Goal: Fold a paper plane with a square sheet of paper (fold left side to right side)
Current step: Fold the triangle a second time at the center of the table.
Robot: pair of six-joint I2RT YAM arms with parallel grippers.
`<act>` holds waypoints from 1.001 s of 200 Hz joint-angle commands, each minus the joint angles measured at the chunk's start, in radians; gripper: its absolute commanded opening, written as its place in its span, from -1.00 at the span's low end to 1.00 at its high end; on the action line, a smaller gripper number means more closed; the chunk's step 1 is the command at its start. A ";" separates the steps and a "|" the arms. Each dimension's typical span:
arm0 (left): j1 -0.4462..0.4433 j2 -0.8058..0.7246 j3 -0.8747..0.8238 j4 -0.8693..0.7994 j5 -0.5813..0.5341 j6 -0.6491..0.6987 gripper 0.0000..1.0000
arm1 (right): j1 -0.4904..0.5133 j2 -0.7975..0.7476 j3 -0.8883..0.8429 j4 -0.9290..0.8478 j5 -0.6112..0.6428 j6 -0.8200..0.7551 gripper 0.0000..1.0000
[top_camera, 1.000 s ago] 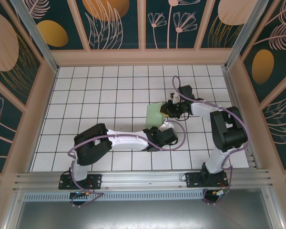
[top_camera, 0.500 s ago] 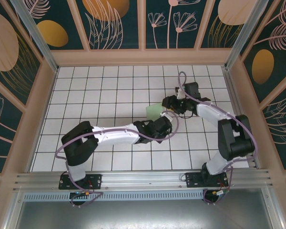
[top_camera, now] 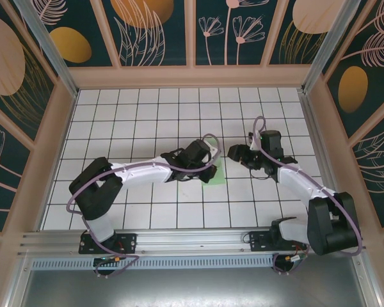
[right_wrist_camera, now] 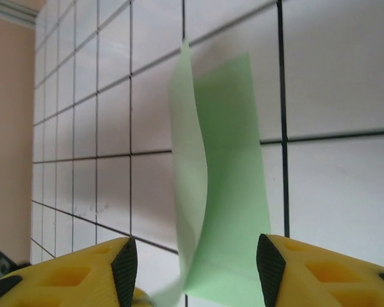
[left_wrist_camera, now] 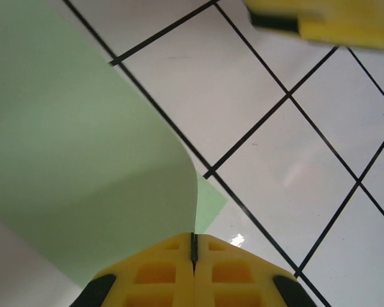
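We judge the step in hand to be the first fold, left side over to right side. The left gripper [left_wrist_camera: 193,242] has its yellow fingers [left_wrist_camera: 153,275] pressed together, with an edge of the square sheet of paper [left_wrist_camera: 83,141] pinched in the seam between them. From there the pale-green sheet rises in a smooth arch, uncreased. A corner of the part lying flat on the tile peeks out beneath it, just beside the fingertips.

From above, we see the left gripper [top_camera: 208,167] reaching across the middle of the white tiled table [top_camera: 128,115]. The paper [top_camera: 216,175] lies partly under it, a little right of centre. The right gripper [top_camera: 233,152] is just beside it on the right.

In the right wrist view, the right gripper [right_wrist_camera: 197,259] stands with its jaws apart and grips nothing. The curved sheet [right_wrist_camera: 224,192] rises on edge ahead of the gap.

The next move, as we read it, calls for bringing the held edge down square onto the opposite edge. Then the bend needs pressing flat into a crease. The free gripper looks well placed to pin the lower layer or do the pressing. A skewed landing would spoil the symmetry of the plane.

As for containers, we make out none here. The paper rests directly on the tiles, inside the walled enclosure [top_camera: 192,77].
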 commanded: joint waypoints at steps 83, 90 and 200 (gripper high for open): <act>0.151 0.021 -0.006 0.037 0.126 0.009 -1.00 | 0.182 0.099 -0.108 0.158 0.067 0.142 -0.83; 0.153 0.025 -0.008 0.034 0.118 0.014 -1.00 | 0.195 0.115 -0.101 0.162 0.075 0.146 -0.84; 0.155 0.063 0.027 -0.017 0.062 0.055 -1.00 | 0.244 0.278 -0.021 0.099 0.172 0.144 -0.84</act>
